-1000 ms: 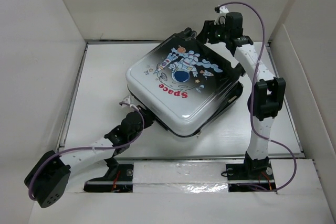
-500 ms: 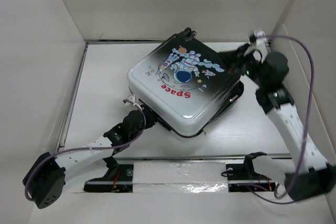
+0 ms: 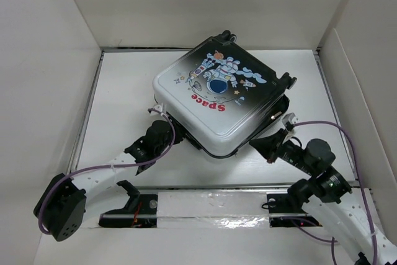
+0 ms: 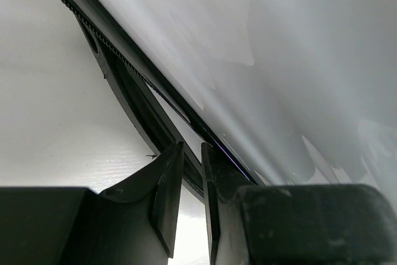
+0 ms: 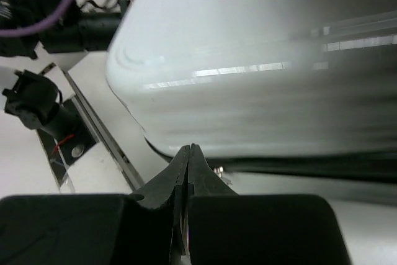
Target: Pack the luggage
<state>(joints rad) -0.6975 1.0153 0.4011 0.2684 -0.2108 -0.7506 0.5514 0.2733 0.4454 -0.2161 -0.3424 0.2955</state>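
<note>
Closely at the luggage rim, left gripper, right gripper; walls apart.

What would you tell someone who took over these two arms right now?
Left gripper: fingers almost together at the suitcase zip seam, near-left edge; whether it grips anything is unclear.
Right gripper: shut, empty, pointing at the near-right edge.
Suitcase: flat on the table, lid down, astronaut side up.
Done: lid lowered.
To do: the seam looks gapped along the near side, so closing it up seems next.
</note>
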